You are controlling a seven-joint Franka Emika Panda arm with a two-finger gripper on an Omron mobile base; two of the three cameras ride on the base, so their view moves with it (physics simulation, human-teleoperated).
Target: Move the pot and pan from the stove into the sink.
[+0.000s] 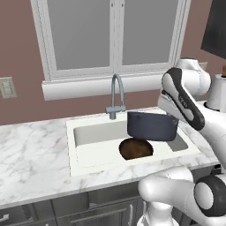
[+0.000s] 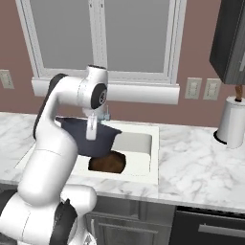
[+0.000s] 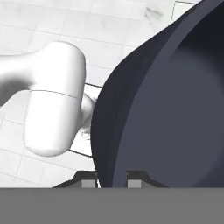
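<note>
The dark blue-grey pot (image 1: 152, 126) (image 2: 103, 139) hangs tilted over the right part of the white sink (image 1: 88, 132) (image 2: 139, 143). My gripper (image 2: 91, 130) (image 3: 111, 183) is shut on the pot's wall at the rim, one finger inside and one outside. In the hand view the pot (image 3: 175, 109) is seen from close up. The pan (image 1: 136, 149) (image 2: 109, 163), brown inside, lies in the sink basin right under the pot; its handle is hidden. The stove is out of view.
A curved silver faucet (image 1: 115, 95) rises behind the sink, left of the pot. White marble counter (image 1: 35, 150) (image 2: 201, 162) runs on both sides. A white cylindrical holder (image 2: 232, 122) stands at the far right under a dark cabinet (image 2: 229, 38).
</note>
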